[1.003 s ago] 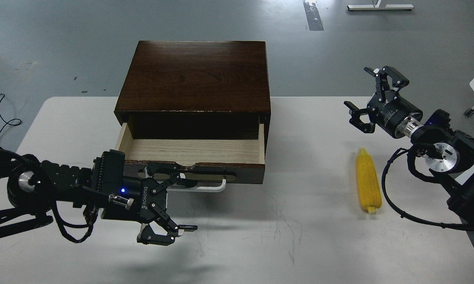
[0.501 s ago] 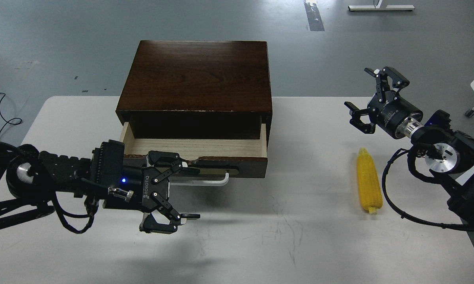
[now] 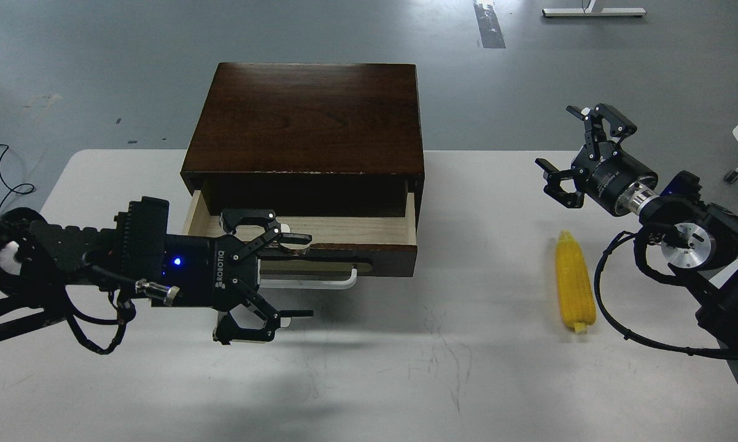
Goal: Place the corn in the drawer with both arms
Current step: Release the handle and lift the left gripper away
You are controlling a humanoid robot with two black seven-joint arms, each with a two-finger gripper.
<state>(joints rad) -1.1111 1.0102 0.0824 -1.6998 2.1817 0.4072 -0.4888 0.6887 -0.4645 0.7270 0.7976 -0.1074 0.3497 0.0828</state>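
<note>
Left gripper (image 3: pixel 277 276) has risen level with the half-open drawer (image 3: pixel 307 228), jaws spread, grasping nothing
Right gripper (image 3: pixel 574 162) waits spread above the corn (image 3: pixel 574 288)

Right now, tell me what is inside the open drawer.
The drawer shows only bare pale wood floor; nothing lies in it. The left gripper covers part of its front left, and its rear is dark under the box. The corn lies on the table.

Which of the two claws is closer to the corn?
The right claw: it hangs open just beyond the corn. The left claw is across the table, at the drawer.
</note>
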